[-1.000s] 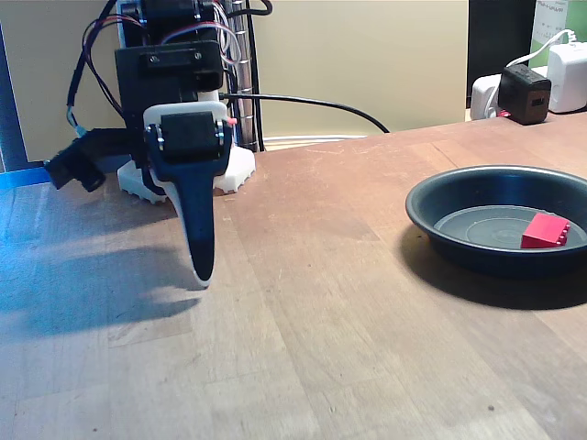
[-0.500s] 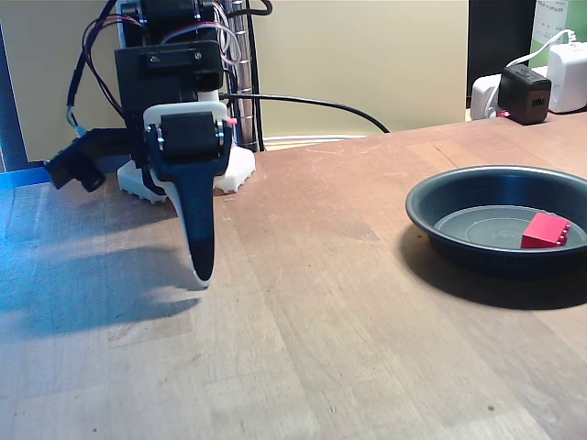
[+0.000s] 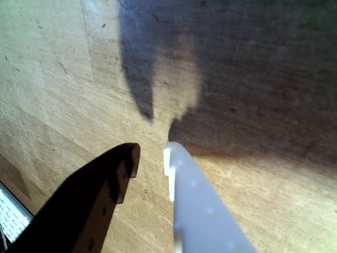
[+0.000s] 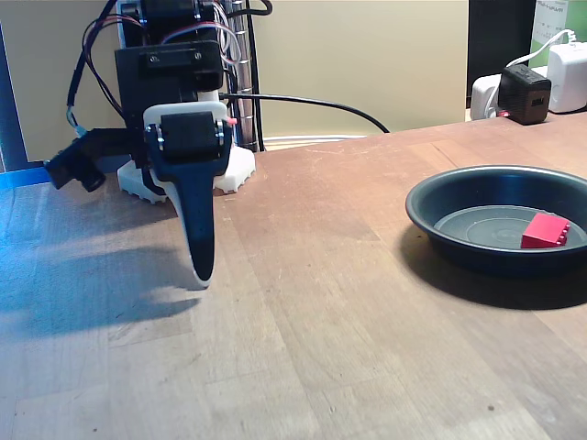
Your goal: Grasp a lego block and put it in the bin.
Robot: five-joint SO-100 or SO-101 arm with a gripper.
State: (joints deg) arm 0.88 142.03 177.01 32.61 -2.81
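Matt, scratched wooden table [image 4: 348, 302]; glossy dark plastic bin [image 4: 431, 215]; smooth red plastic lego block [image 4: 545, 231] (studded top).

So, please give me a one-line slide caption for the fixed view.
Small red plastic brick lies inside the round dark plastic dish while the empty gripper points down at the wooden table.

From my fixed view, the lego block [image 4: 545, 230] is a small bright red brick with round studs faintly visible on its top. It sits flat inside the bin [image 4: 440, 213], on the flat bottom, toward the right side of the dish and close to the near wall. I read the bin as a wide, shallow, round dark grey-black dish with a raised rim, standing upright on the wooden table at the right of the picture, its right edge cut off by the frame.
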